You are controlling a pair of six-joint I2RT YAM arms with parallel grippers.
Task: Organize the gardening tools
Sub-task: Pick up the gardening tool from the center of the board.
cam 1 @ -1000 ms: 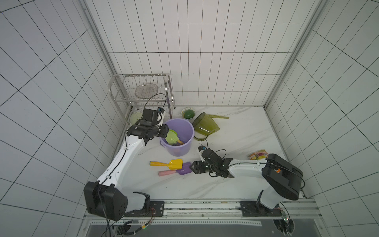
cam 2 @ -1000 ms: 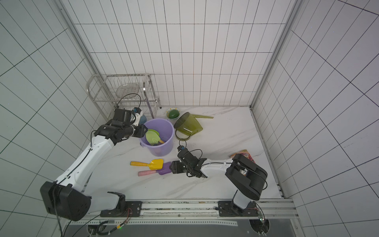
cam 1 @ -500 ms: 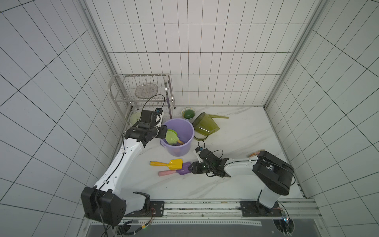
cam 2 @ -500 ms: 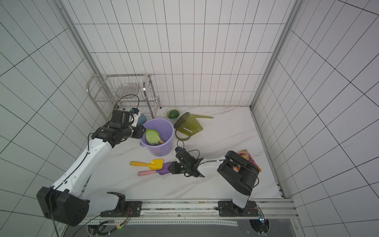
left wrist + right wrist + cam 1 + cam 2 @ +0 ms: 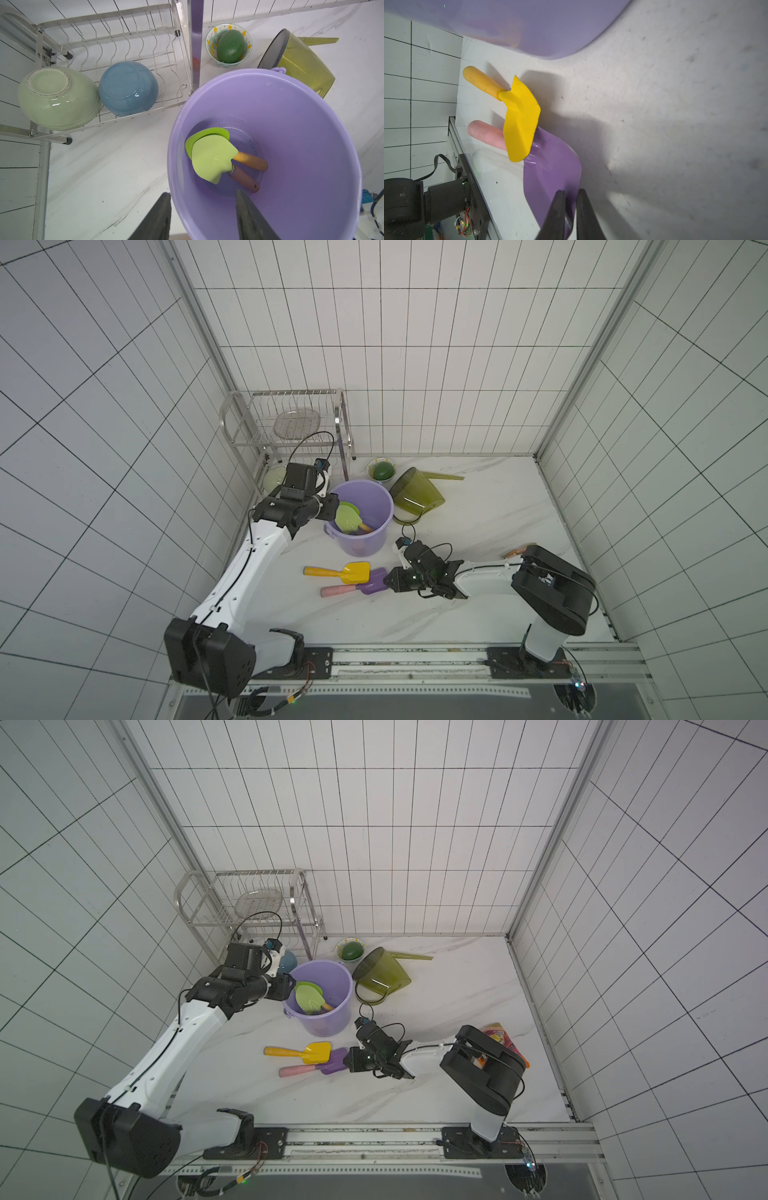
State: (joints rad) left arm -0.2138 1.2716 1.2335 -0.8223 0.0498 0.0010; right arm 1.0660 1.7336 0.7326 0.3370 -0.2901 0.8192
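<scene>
Done: pale-green spade (image 5: 212, 158), bright-green trowel (image 5: 205, 133) in purple bucket (image 5: 301, 128). Remaining: yellow scoop (image 5: 357, 571), purple scoop (image 5: 552, 172) on table (image 5: 478, 510); watering can (image 5: 417, 494) on side beside bucket. Right pincer (image 5: 571, 192) clenched on purple scoop blade. Left pincer (image 5: 202, 193) released, astride bucket rim.

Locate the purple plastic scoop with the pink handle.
In both top views the purple pink-handled scoop lies on the tabletop beside the lilac plastic bucket, partly under the yellow scoop, blade in the right gripper.
</scene>
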